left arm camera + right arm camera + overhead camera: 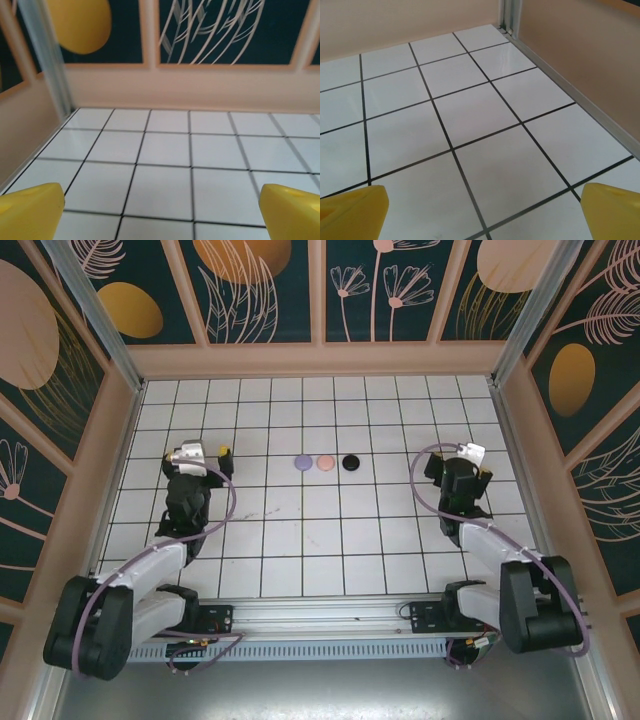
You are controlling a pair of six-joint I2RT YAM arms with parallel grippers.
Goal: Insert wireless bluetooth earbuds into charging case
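Purple case [303, 464], pink case [325, 463] and black case [350, 462] sit in a sideways row on the tabletop [300, 540], between the arms; left fingers [30, 210] are nearer purple, right fingers [350, 212] nearer black; both pairs spread wide, holding nothing; earbuds too tiny to tell.

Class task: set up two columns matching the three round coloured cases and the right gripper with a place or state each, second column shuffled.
Column one
A. purple case
B. pink case
C. black case
D. right gripper

Column two
1. middle of the row
2. right end of the row
3. open, above white tiles
4. left end of the row

Pairs: A-4, B-1, C-2, D-3
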